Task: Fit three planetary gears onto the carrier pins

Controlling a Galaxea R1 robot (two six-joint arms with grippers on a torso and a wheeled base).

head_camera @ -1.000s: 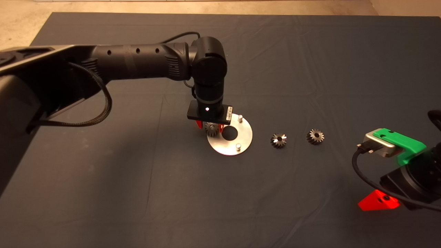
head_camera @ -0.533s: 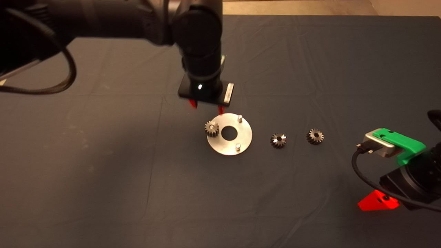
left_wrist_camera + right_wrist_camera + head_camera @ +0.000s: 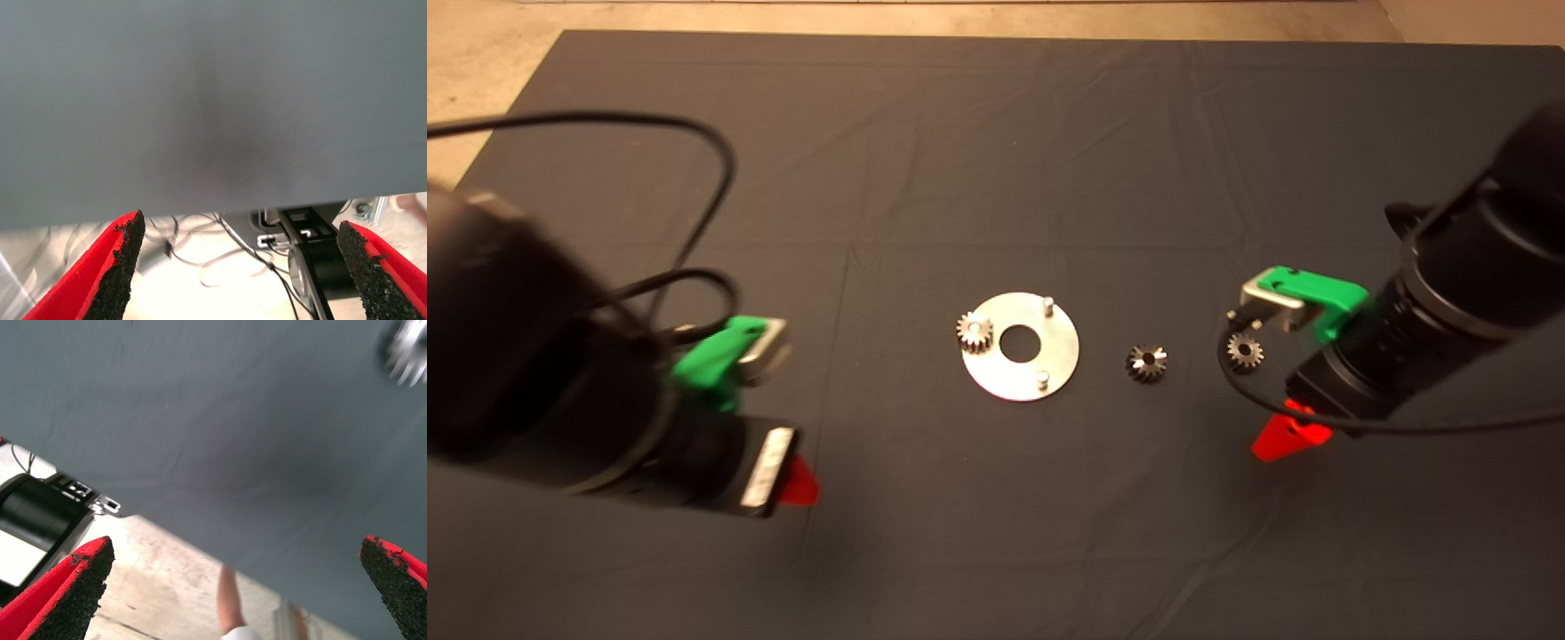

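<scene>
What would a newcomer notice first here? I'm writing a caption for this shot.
The shiny disc at mid-mat, with one gear already seated on its left pin and two pins bare. To its right, a loose gear lies on the mat, and the right gripper hangs beside another gear, jaws open.

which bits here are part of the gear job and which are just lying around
Job:
- mounted gear on a disc pin
- bare pins
- loose gears
- left gripper, open
- right gripper, open

Not the job:
- dark mat
- floor cables
</scene>
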